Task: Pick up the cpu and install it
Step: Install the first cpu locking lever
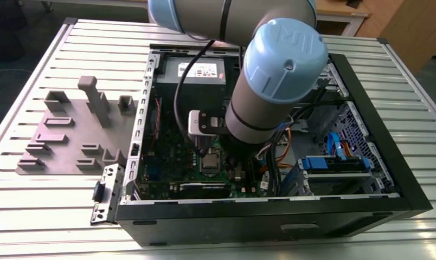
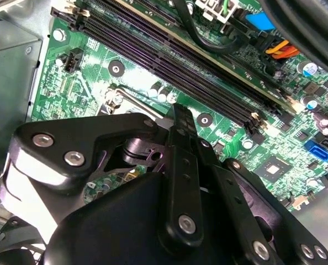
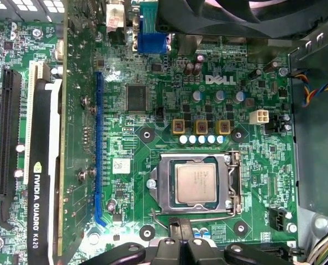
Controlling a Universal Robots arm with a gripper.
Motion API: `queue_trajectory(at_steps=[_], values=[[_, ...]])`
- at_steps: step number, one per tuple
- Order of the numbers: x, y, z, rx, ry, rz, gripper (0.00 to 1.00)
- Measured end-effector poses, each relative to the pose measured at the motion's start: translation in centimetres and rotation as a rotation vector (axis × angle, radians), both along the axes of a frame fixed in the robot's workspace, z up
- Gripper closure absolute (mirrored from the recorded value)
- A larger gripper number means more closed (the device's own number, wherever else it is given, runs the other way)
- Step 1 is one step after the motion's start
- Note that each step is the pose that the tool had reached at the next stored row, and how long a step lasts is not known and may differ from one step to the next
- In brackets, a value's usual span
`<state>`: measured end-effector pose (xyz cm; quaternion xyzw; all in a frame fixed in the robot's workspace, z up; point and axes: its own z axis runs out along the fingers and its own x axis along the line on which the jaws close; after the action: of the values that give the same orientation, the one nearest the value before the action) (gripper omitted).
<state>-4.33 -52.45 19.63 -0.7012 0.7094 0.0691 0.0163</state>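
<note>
Silver ribbed aluminium table [image 1: 421, 108] takes up the exterior view, with dark floor past its far edge and pale wooden furniture [image 1: 399, 21] in the far corner on the exterior view's right. On the exterior view's left lies a flat grey plastic fixture plate [image 1: 66, 135] with upright pegs and slots. Beside it, a black open-sided computer case [image 1: 276, 216] lies flat on the slats. Over the case hangs the grey robot arm [image 1: 276, 81] with its pale blue caps, reaching down inside.

Down on the green circuit board [image 3: 252, 165], and there it is: the small square silvery-grey cpu [image 3: 196, 184] lies flat inside the rectangular metal socket frame [image 3: 159, 187]. A long black expansion card [image 3: 42, 165] stands close beside it, on the board. The black gripper [image 3: 185, 229] sits just beside the socket, its fingertips pressed together and holding nothing, clear of the chip.
</note>
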Motion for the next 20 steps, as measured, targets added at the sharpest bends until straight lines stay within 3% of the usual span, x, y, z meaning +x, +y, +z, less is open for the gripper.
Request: queue_trajectory(at_steps=[20], values=[[-0.59,-0.05,-0.04,0.0000,0.0001,0.000,0.89]])
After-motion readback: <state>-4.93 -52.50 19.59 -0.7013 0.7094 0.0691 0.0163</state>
